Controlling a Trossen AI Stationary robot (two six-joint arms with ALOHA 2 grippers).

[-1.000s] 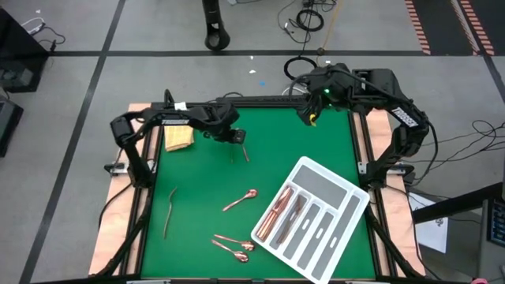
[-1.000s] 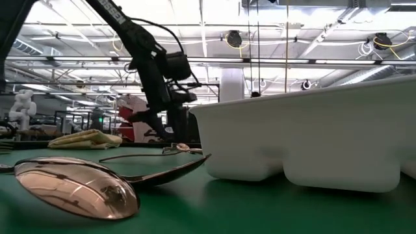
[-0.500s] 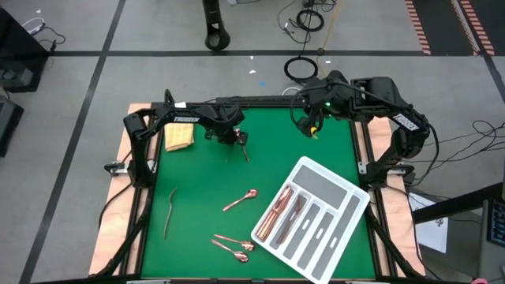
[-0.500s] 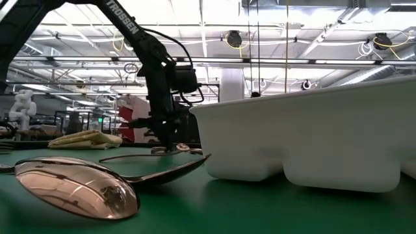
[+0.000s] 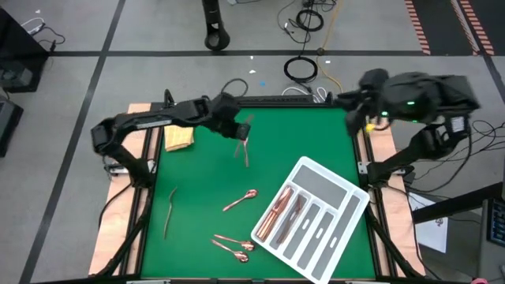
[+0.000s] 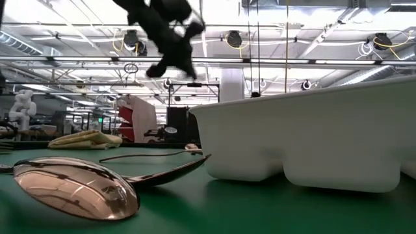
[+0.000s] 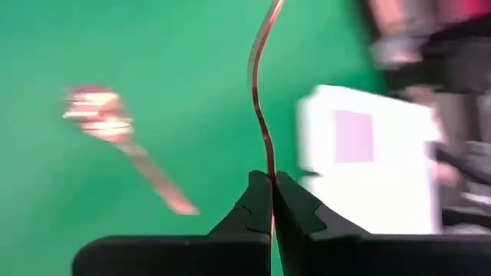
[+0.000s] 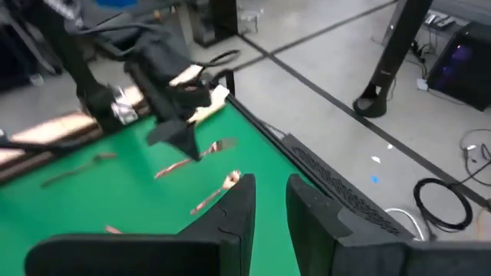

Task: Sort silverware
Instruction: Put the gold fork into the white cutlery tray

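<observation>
My left gripper [image 5: 239, 132] hangs high over the far middle of the green table, shut on a slim copper fork [image 8: 219, 146]. A second copper piece [image 5: 244, 155] lies flat on the mat just below it. Also lying flat are one spoon [image 5: 241, 200] at the middle, two spoons [image 5: 233, 245] near the front and a bent piece [image 5: 168, 211] at the left. The white tray [image 5: 335, 201] at the right holds several copper pieces [image 5: 278, 211] in one slot. My right gripper [image 8: 271, 205] is only slightly open, with nothing between its fingers, up at the far right corner. My left gripper pinches the fork's thin handle [image 7: 268, 165] between the very ends of its two fingers [image 7: 257, 199]. The fork runs on away from the fingertips, showing its narrow edge. It is lifted clear of the table and roughly level in the right wrist view.
A folded yellow cloth [image 5: 179, 140] lies at the far left corner. The tray sits askew over the near right part of the mat. A black rail [image 8: 330, 180] edges the table's far side. In the low view a spoon bowl [image 6: 78, 188] lies close before the tray wall [image 6: 305, 140].
My left gripper came down on a fork at the far middle of the mat, took hold of it and rose with it, so the fork now hangs clear of the table. My right arm has drawn back toward the table's right edge.
</observation>
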